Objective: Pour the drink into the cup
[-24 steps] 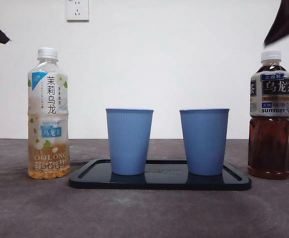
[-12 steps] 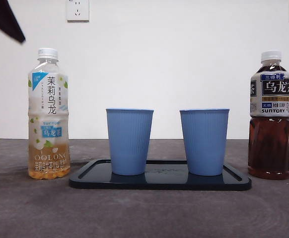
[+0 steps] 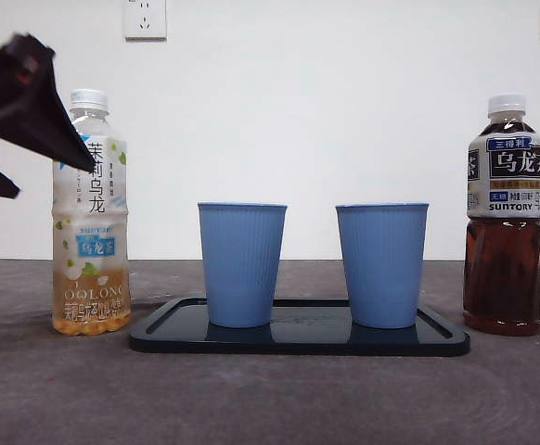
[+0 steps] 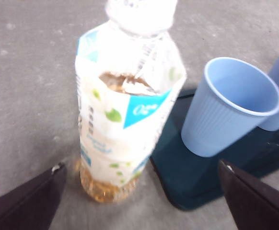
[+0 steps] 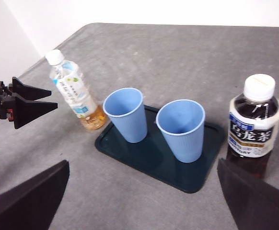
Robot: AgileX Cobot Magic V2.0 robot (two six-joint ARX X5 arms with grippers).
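Note:
A pale jasmine tea bottle [image 3: 91, 213] with a white cap stands left of the dark tray [image 3: 298, 341]. Two empty blue cups, the left cup [image 3: 241, 264] and the right cup [image 3: 381, 264], stand on the tray. A dark oolong bottle [image 3: 504, 213] stands to the tray's right. My left gripper [image 3: 57, 181] is open, level with the pale bottle's upper half and just left of it. In the left wrist view the pale bottle [image 4: 125, 120] stands between the open jaws of that gripper [image 4: 142, 166], untouched. My right gripper [image 5: 143, 165] is open, high above the tray [image 5: 154, 160].
The grey table [image 3: 270, 399] runs to a white wall with a socket [image 3: 145, 17]. The right wrist view shows the left gripper [image 5: 54, 97] beside the pale bottle [image 5: 75, 91], with the dark bottle [image 5: 252, 124] near the tray's other end.
My left gripper has come down from the top left corner to beside the pale bottle. The right arm's tip has left the front view's top right corner.

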